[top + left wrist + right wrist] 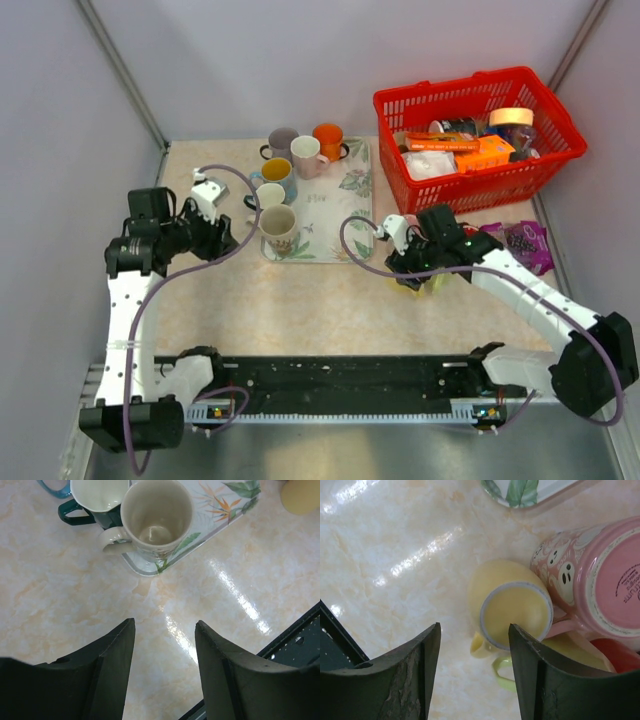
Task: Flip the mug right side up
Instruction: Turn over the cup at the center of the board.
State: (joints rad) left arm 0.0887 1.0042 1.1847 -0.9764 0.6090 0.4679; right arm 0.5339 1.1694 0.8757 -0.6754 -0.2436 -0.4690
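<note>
Hovering over the upside-down yellow mug (pixel 515 607) with the right gripper (pixel 475 626) spread apart and empty, next likely needing to drop down, pinch it and flip it.

Small dark printed lettering is running sideways across the pale underside of the pink ceramic mug with white ghost faces (pixel 590 580), at the right edge of the right wrist view. It is showing too small and too cut off to read. From above, the orange cardboard box (pixel 470 152) in the red plastic basket (pixel 455 100) at far right is carrying markings too blurred to read.
</note>
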